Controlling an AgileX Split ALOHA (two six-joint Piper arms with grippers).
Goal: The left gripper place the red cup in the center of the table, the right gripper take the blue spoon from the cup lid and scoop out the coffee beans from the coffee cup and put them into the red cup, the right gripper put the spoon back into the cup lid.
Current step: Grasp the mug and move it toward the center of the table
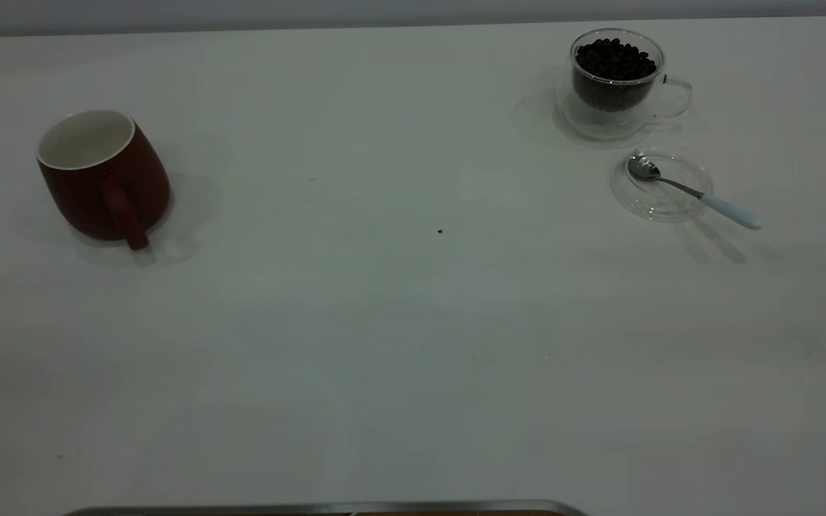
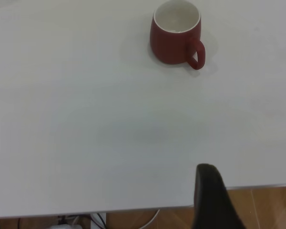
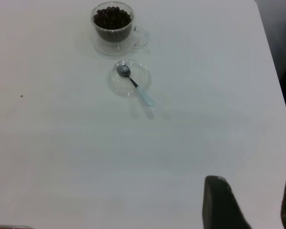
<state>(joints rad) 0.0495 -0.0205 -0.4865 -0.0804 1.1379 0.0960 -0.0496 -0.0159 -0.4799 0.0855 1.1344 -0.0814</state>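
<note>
Table point(image 1: 399, 344): white top; carries everything listed below; a tiny dark speck point(image 1: 440, 231) sits near its middle.
Red cup point(image 1: 103, 175): upright at the left side of the table in the exterior view, well apart from the glassware; white inside shows nothing in it; handle turned toward the near edge of that view.
Coffee cup point(image 1: 617, 80): clear double-walled glass, upright at the far right of the table, handle pointing right.
Coffee beans point(image 1: 614, 60): dark heap filling the coffee cup close to its rim.
Cup lid point(image 1: 661, 183): clear disc lying flat, just beside the coffee cup on its near side in the exterior view.
Blue spoon point(image 1: 696, 192): metal bowl resting inside the cup lid; pale blue handle sticks out over the lid's rim, toward the right.
My left gripper point(image 2: 214, 200): out of the exterior view; my wrist camera shows one black finger point(image 2: 210, 193) over the table's edge, well short of the red cup. I hold nothing that I can see; though only one finger shows, my fingers stand open.
My right gripper point(image 3: 255, 205): out of the exterior view; two black fingers point(image 3: 220, 202) show in my wrist camera with bare table between them, spread apart, holding nothing, well apart from the spoon and lid.
</note>
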